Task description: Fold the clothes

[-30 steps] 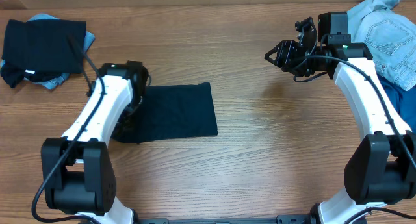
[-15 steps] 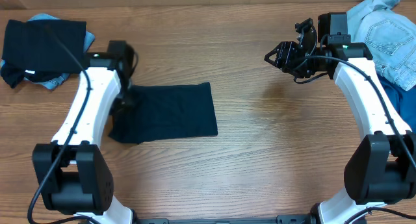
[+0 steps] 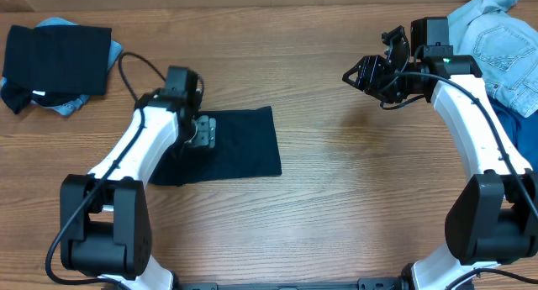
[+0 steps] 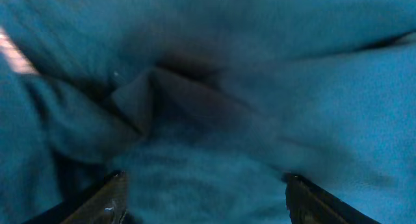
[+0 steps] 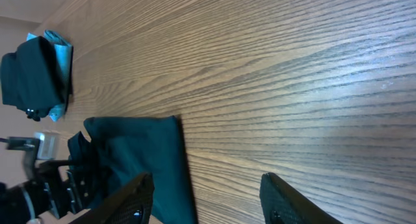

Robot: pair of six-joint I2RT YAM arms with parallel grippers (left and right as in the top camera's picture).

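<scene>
Lying nearest the arm bases on the wood tabletop (image 3: 336, 206), the dark navy shirt (image 3: 244, 147) is folded to a rough rectangle. It is flat on its R side & rumpled along the L edge, where the L arm crosses it. L end effector (image 3: 202, 132) sits over that rumpled upper-L part, right at the cloth; contact can't be told from overhead. L wrist cam is filled w/ blurry dark fabric, a raised crease at centre-left. Its fingertips (image 4: 110, 198) stand wide apart at the bottom corners w/ nothing pinched btwn them, so it is open, no grip. At the R edge, about level w/ the shirt, a mid-blue piece (image 3: 514, 126) lies partly behind the R arm. Farther back, R end effector (image 3: 357, 70) hangs over bare wood, well apart from the shirt. R wrist cam shows both fingers spread w/ wood grain & part of the shirt visible btwn them: open, empty. That view also catches the shirt at lower left. At the far L corner a black piece (image 3: 55, 55) lies folded on a pale blue piece (image 3: 65, 108) that peeks out at its edges. At the far R corner a pale denim piece (image 3: 492, 38) is heaped loosely, touching the mid-blue one.
</scene>
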